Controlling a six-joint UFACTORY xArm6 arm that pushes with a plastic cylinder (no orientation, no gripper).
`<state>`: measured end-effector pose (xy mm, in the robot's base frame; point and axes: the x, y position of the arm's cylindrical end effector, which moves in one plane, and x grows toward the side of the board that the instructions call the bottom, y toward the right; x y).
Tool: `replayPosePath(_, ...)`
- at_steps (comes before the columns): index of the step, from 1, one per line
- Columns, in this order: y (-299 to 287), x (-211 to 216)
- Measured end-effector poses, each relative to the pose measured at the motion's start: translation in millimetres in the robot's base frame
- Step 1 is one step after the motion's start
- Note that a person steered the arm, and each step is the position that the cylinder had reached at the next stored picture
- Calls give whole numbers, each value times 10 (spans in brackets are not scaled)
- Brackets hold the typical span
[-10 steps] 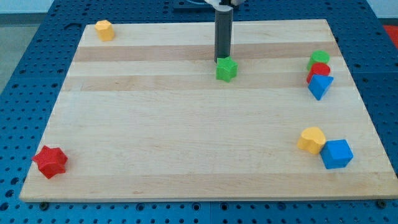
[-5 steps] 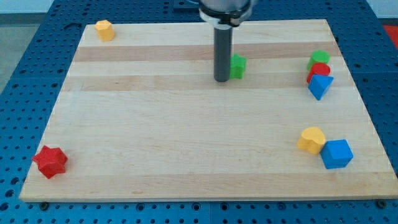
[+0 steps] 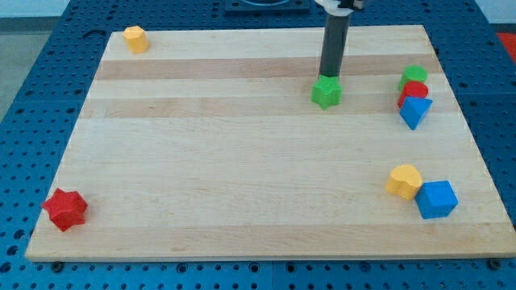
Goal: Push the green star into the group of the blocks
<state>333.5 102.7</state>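
The green star (image 3: pixel 326 92) lies on the wooden board (image 3: pixel 242 161) right of centre, near the view's top. My tip (image 3: pixel 329 76) stands just behind it, touching its top edge. A group of three blocks sits at the view's right edge: a green block (image 3: pixel 415 76), a red block (image 3: pixel 414 90) and a blue block (image 3: pixel 415 110), stacked close in a line. The star is well left of that group.
A yellow block (image 3: pixel 404 180) and a blue cube (image 3: pixel 436 199) sit together at the lower right. A red star (image 3: pixel 64 209) lies at the lower left corner. A small yellow block (image 3: pixel 135 38) sits at the upper left corner.
The green star has slid to the right, from the board's middle toward the right-hand group. My tip swung round its left side and now stands behind it.
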Motion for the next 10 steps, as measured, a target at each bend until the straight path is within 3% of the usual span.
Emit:
replayPosePath(2, -541, -132)
replayPosePath(3, -637, 156)
replayPosePath(4, -533, 289)
replayPosePath(6, 371, 380)
replayPosePath(10, 531, 365)
